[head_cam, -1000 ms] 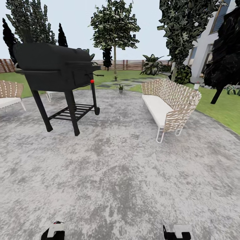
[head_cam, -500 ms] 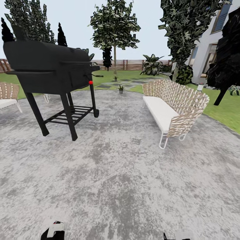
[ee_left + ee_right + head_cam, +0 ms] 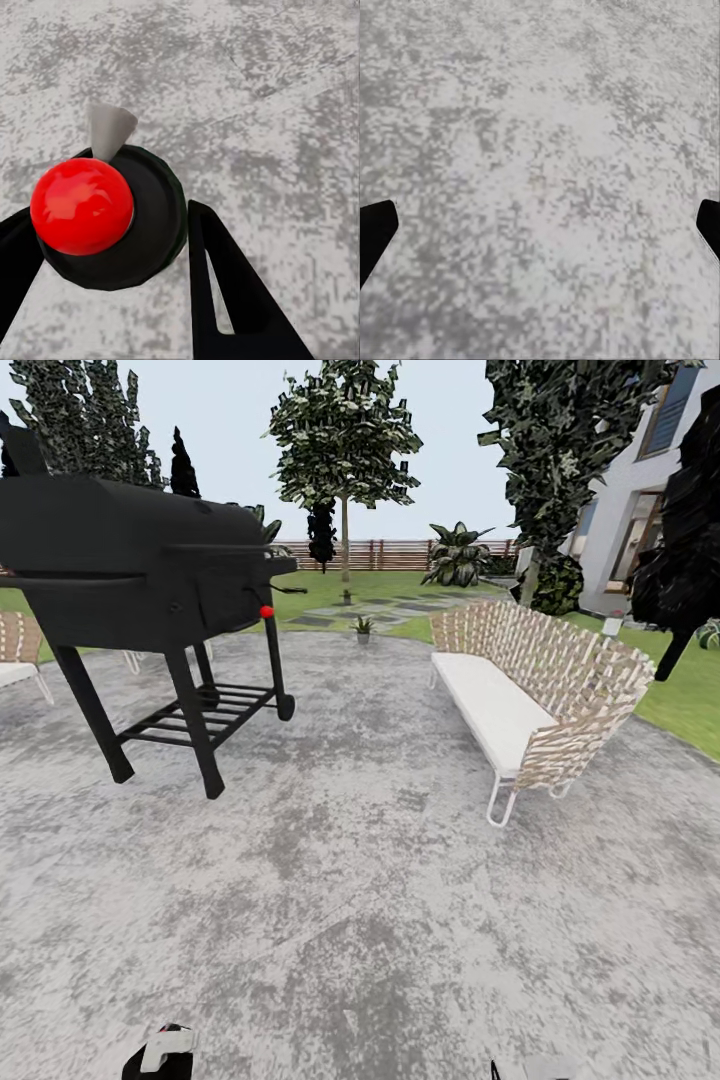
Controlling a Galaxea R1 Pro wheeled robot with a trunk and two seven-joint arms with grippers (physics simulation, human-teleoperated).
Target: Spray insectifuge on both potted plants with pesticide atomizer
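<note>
Your left gripper (image 3: 112,247) was clenched round the pesticide atomizer (image 3: 112,217), gripped at its black body w/ the red top up; prob. light, rigid, smooth, so keep the grip low. Right gripper (image 3: 540,225) hung spread, empty. One potted plant (image 3: 362,625) visible ahead, past the patio (image 3: 350,880).

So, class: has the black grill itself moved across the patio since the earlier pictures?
No. The grill keeps its place relative to the sofa and patio; both grow and spread outward together, so the camera moved forward, not the grill.
</note>
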